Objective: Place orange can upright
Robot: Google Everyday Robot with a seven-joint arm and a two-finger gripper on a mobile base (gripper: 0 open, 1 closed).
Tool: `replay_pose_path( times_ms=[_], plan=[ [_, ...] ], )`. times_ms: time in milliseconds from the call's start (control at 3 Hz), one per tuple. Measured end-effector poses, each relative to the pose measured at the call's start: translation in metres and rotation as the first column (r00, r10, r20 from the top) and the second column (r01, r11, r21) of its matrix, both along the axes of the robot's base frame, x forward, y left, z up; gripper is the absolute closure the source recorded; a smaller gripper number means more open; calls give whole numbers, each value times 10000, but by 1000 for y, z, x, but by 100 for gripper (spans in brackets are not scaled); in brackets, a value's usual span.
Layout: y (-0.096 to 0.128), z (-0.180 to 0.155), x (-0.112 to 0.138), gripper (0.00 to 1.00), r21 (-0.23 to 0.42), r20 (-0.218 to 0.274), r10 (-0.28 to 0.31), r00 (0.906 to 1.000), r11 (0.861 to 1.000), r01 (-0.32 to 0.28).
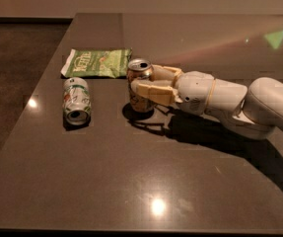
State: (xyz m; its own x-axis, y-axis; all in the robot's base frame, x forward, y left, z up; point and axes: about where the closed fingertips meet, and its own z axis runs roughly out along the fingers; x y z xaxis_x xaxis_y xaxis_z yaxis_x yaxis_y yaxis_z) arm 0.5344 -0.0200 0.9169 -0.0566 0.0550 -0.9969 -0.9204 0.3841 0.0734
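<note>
The orange can (139,71) stands upright on the dark table (131,172), its silver top with an open mouth facing up. My gripper (143,85) reaches in from the right, and its tan fingers (153,91) are open around the can's body, one on the near side and one on the far side. The white arm (229,100) lies low over the table behind it.
A green-and-white can (77,100) lies on its side to the left of the orange can. A green chip bag (97,63) lies flat behind both. The table's left edge runs close to the lying can, with dark floor beyond.
</note>
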Motion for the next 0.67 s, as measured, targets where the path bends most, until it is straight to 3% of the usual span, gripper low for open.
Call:
replay_pose_path(
  times_ms=[333, 667],
  plan=[
    [2, 1, -1, 0, -4, 12, 43, 10000, 10000, -43],
    [3, 1, -1, 0, -4, 13, 45, 10000, 10000, -45]
  ],
)
